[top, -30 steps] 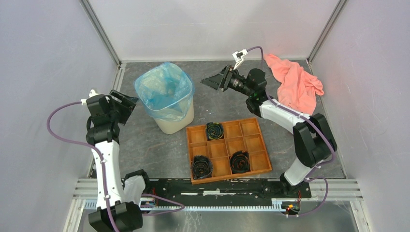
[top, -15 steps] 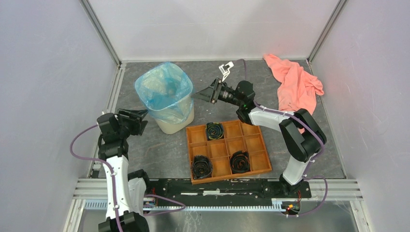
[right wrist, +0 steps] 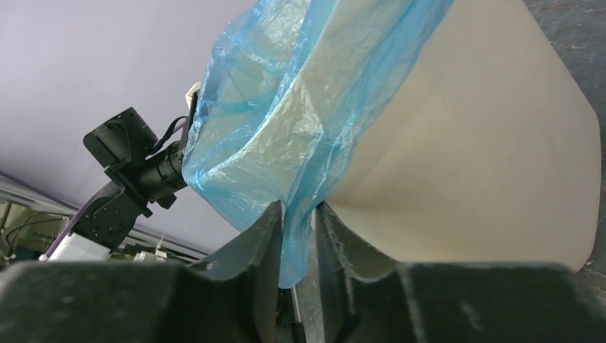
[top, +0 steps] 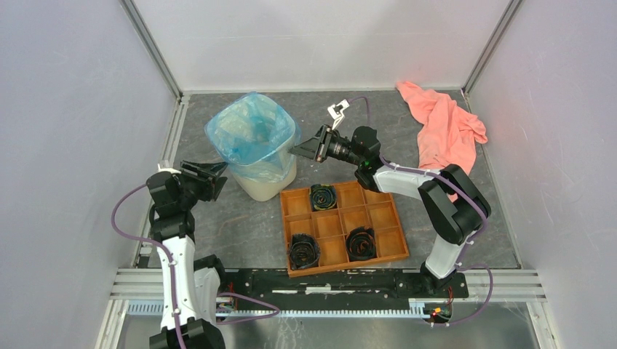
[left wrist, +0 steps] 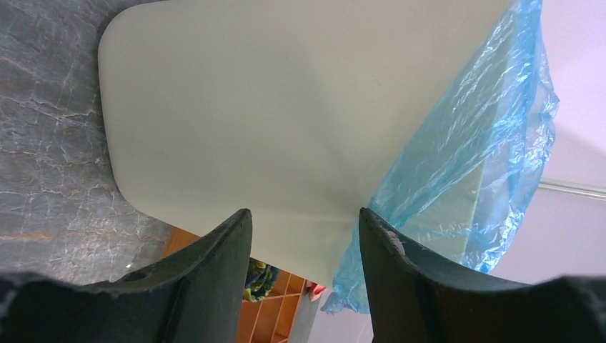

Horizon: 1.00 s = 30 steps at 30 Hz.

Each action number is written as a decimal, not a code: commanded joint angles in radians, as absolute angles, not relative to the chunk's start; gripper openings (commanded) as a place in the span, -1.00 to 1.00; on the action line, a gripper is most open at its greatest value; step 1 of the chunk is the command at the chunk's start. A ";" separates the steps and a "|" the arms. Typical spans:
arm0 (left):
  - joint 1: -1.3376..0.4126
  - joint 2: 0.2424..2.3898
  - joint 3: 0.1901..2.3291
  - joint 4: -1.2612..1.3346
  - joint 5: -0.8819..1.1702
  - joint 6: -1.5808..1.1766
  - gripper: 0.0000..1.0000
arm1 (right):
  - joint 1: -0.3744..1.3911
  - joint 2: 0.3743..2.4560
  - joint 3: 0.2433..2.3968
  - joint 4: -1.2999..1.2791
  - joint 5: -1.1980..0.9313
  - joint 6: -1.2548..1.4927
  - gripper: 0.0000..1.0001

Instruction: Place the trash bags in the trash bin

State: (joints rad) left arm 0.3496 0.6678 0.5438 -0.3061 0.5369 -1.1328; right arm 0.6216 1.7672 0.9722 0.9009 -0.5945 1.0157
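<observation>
- Grey mottled table (top: 218, 218) inside pale walls, seen from above w/ two arms based at the near edge.
- Cream trash bin (top: 265, 185) stands upright at back left. The light-blue trash bag (top: 251, 134) already lines it, its hem folded over the rim and hanging partway down the outside.
- Right tool (top: 300, 150) was already close to the bin a sec ago and is now at the bin's right side. Wrist view shows its fingers (right wrist: 268, 236) nearly clenched w/ blue film (right wrist: 286, 143) pinched between them.
- Left tool (top: 216, 174) has dropped slightly, to about hem height beside the bin's left wall. Its jaws are spread wide and hold nothing, framing the bare wall (left wrist: 286, 107) w/ the bag's hem (left wrist: 464, 157) just beside one finger.
- Bin top looks nudged slightly toward the right.
- Likely meaning: the bag is in, and the work has moved on to tugging the overhang down and snug.
- Also present, untouched: orange tray (top: 342, 216) w/ three black rolls (top: 322, 196), pink cloth (top: 444, 127) at back right.
</observation>
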 commanded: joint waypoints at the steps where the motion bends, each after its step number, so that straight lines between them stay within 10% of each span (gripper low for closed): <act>1: 0.354 0.656 0.597 -0.306 0.559 -1.091 0.24 | 0.619 1.730 0.971 0.898 -0.553 0.970 -0.57; 8: 0.356 0.669 0.724 -0.448 0.430 -0.947 0.55 | 0.605 1.737 1.001 0.852 -0.530 0.932 -0.99; 21: 0.533 0.844 0.754 -0.205 0.738 -0.979 0.24 | 0.594 1.785 1.069 0.859 -0.549 0.943 -0.99; 30: 0.569 0.934 0.858 -0.078 0.677 -0.967 0.65 | 0.594 1.796 1.093 0.853 -0.558 0.940 -0.99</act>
